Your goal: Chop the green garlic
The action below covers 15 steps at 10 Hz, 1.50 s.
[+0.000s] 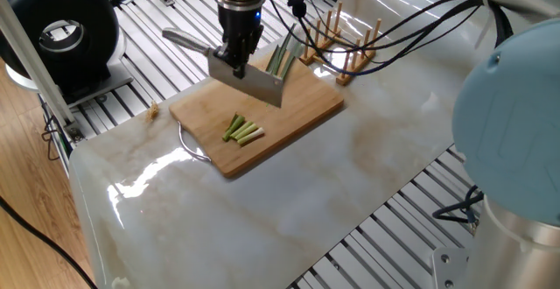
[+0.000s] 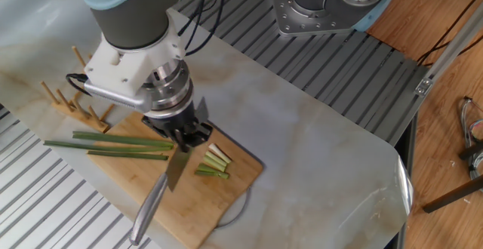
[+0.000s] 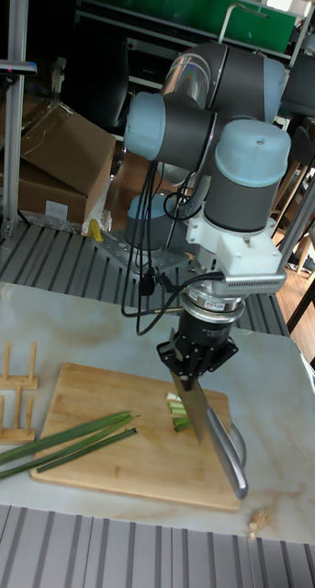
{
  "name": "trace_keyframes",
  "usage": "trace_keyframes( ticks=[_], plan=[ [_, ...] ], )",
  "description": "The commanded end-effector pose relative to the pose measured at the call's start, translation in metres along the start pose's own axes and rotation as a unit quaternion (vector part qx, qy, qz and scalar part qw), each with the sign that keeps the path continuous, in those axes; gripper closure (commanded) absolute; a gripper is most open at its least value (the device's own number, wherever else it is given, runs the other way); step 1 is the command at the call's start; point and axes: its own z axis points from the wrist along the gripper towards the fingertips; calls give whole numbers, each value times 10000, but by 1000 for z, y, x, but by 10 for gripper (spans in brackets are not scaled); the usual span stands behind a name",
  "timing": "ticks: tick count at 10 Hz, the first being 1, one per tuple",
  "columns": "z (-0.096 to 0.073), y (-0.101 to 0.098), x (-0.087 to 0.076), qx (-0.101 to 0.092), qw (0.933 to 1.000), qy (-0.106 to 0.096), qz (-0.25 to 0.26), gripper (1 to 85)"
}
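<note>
I see the marble table (image 1: 289, 201) under everything, with the UR5 arm (image 3: 212, 110) bent over it. On the table lies the wooden cutting board (image 1: 297, 118), a wire loop handle sticking out from under its near edge in one fixed view. Beside the board's far end stands a wooden peg rack (image 1: 341, 48).

The gripper (image 2: 183, 137) points down above the board, its fingers pressed onto a cleaver (image 2: 178, 168) and pinching it near where blade meets handle. The blade hangs edge down over the board, and I cannot tell whether the edge touches the wood. Its metal handle (image 2: 148, 210) sticks out past the board's edge.

The green garlic is in 2 lots on the board. The long stalks (image 2: 113, 145) lie side by side toward the peg rack end, their dark green leaves running off the board's edge in the tall fixed view. The cut pieces (image 2: 213, 164), short and pale green, sit in a small cluster near the board's middle, just beside the blade. The blade stands between the long stalks and the pieces.
</note>
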Motion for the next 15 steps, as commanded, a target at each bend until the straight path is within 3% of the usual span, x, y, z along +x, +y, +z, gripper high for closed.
trace_keyframes(
  ticks=[1, 2, 4, 6, 7, 8, 9, 10, 14, 15],
  plan=[
    [-4, -22, 0, 361, 9991, 10, -240, 843],
    [-5, -30, -2, 489, 9980, -42, -408, 843],
    [-5, -40, 1, 571, 9942, 71, -905, 843],
    [-2, -44, -1, 401, 9933, -85, -1079, 843],
    [-2, -47, 4, 361, 9933, 7, -1098, 843],
    [-2, -52, 9, 413, 9916, 138, -1217, 843],
    [-2, -58, 8, 500, 9891, 155, -1378, 843],
    [-1, -62, 3, 471, 9875, 80, -1502, 843],
    [18, -71, -16, 303, 9911, -131, -1288, 843],
    [19, -74, -17, 347, 9911, -118, -1282, 843]
  ],
)
